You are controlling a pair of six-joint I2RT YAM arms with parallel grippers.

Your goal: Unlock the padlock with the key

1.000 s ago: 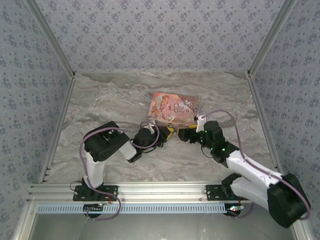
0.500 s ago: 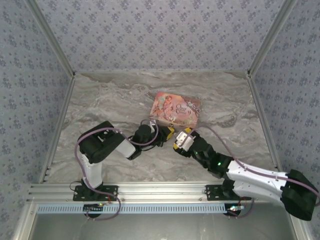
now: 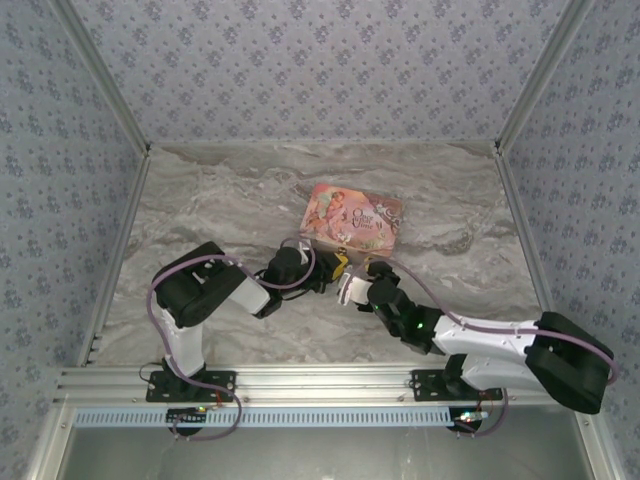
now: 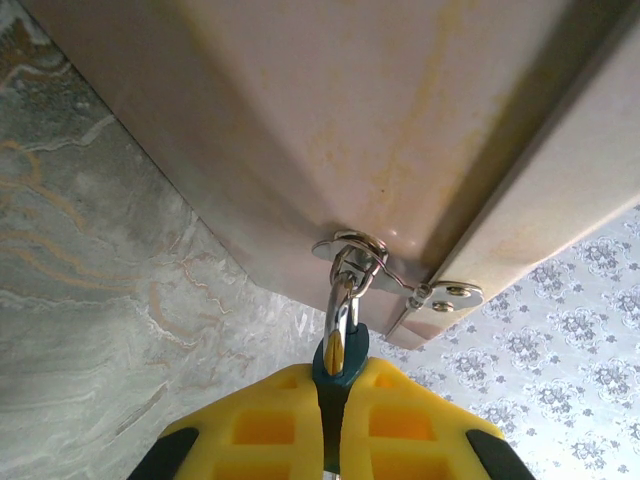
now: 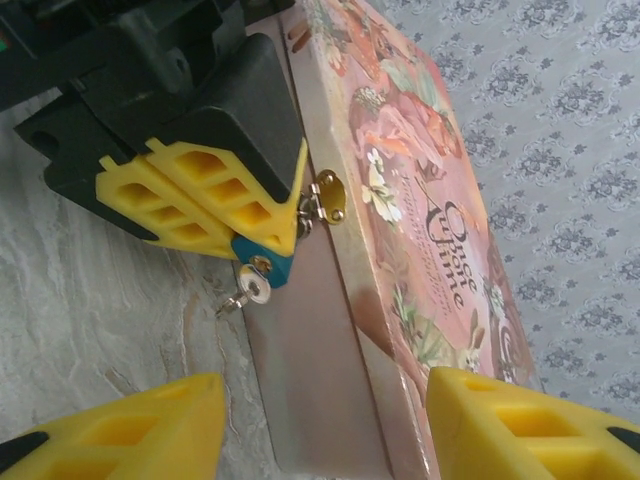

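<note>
While clamping the padlock (image 4: 338,356) at lower centre of the left wrist view in the shut left hand (image 4: 335,410), poises the right hand (image 5: 320,392) open, empty, just below the key (image 5: 253,289). Likely the reach step; next calls for pinching and turning it.

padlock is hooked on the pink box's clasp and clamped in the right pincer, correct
No. The padlock is hooked on the pink box's clasp but clamped in the left pincer, as the right wrist view shows.
</note>
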